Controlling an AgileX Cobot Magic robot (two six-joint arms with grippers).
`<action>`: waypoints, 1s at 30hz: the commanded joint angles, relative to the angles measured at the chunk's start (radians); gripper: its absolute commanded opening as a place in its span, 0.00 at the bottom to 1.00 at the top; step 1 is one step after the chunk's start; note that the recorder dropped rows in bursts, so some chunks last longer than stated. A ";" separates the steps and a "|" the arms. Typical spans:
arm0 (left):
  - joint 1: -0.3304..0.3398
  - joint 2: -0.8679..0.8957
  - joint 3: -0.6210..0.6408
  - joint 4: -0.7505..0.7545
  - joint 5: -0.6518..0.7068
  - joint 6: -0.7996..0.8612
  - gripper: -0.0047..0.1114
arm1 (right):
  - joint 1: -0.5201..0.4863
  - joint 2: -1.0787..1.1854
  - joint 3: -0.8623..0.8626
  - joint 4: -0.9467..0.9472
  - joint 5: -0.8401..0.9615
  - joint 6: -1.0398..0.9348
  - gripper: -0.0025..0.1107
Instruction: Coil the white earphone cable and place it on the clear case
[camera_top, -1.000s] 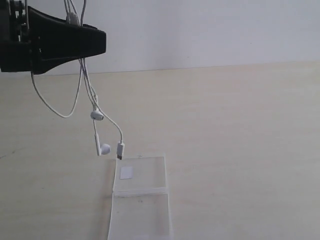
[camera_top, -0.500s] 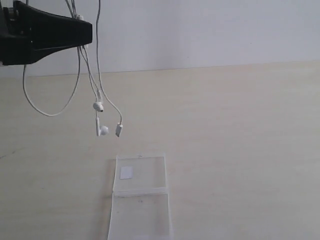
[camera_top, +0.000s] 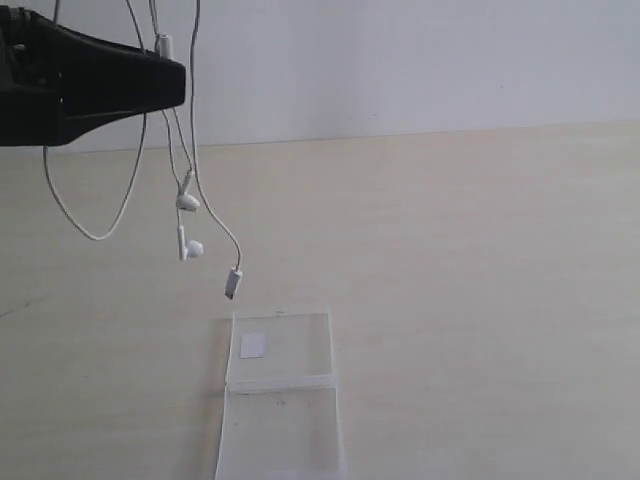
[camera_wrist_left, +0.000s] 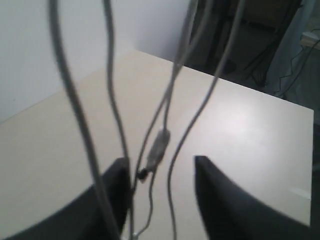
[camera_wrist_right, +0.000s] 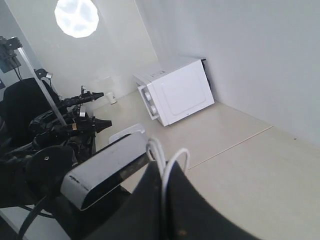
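Note:
The white earphone cable (camera_top: 193, 150) hangs in several strands from above the exterior view, with two earbuds (camera_top: 188, 201) and the plug (camera_top: 232, 284) dangling above the table. The clear case (camera_top: 285, 410) lies open and flat below, its white sticker (camera_top: 253, 345) on the far half. My left gripper (camera_top: 180, 85) reaches in from the left at strand height; in its wrist view it (camera_wrist_left: 162, 170) is open, with the strands and the inline piece (camera_wrist_left: 157, 147) between the jaws. High up, my right gripper (camera_wrist_right: 164, 167) is shut on cable loops (camera_wrist_right: 167, 157).
The pale wooden table (camera_top: 480, 260) meets a white wall at the back. In the right wrist view a white camera bar (camera_wrist_right: 102, 170) sits just below the gripper, and a white box-shaped appliance (camera_wrist_right: 175, 95) stands on the table by the wall.
The hanging cable has risen: earbuds and plug are higher above the case and have swung slightly. The left gripper has shifted a little to the left.

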 joint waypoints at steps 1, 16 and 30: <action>-0.002 -0.007 0.004 0.008 0.034 -0.058 0.76 | 0.000 -0.008 -0.008 -0.001 0.008 -0.001 0.02; 0.000 -0.092 0.004 0.356 0.136 -0.205 0.94 | -0.001 0.018 -0.003 -0.134 -0.011 0.005 0.02; 0.000 -0.314 0.004 0.599 0.038 -0.388 0.94 | -0.001 0.053 -0.003 -0.134 -0.040 -0.053 0.02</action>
